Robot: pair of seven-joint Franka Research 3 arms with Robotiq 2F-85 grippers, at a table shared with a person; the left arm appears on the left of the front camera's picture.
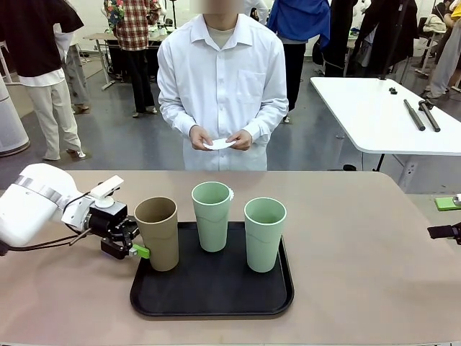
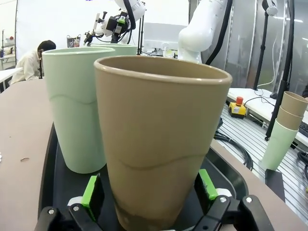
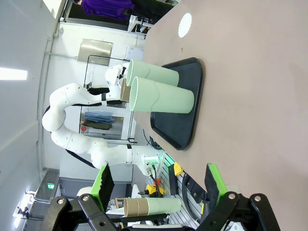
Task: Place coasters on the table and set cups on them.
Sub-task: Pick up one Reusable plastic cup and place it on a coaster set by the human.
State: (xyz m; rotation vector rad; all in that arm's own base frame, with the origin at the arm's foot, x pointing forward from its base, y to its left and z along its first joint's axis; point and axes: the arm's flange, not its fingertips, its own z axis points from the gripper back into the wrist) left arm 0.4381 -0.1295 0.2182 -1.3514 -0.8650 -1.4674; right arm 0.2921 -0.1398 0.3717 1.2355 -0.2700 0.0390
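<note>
the only lettering, a green lit sign [image 3: 50,185] high on a wall in the right wrist view, was too small to read. the left gripper [image 1: 131,244] had its jaws spread around the lower part of the tan cup [image 1: 157,232], which stood upright at the left end of the black tray [image 1: 216,299] on the table [image 1: 360,245]. the left wrist view added what the front view could not. one green pad [image 2: 208,184] seemed to touch the cup wall and the other stood off by a thin dark slit, so nothing was clamped. the middle mint cup [image 1: 212,215] and the right mint cup [image 1: 264,233] stood on the tray too. the right wrist view showed the right gripper [image 3: 159,185] spread wide and empty, and a coaster [image 3: 185,24] lying flat on the table beyond the tray. the person's hands [image 1: 241,139] held another white coaster [image 1: 220,145].
</note>
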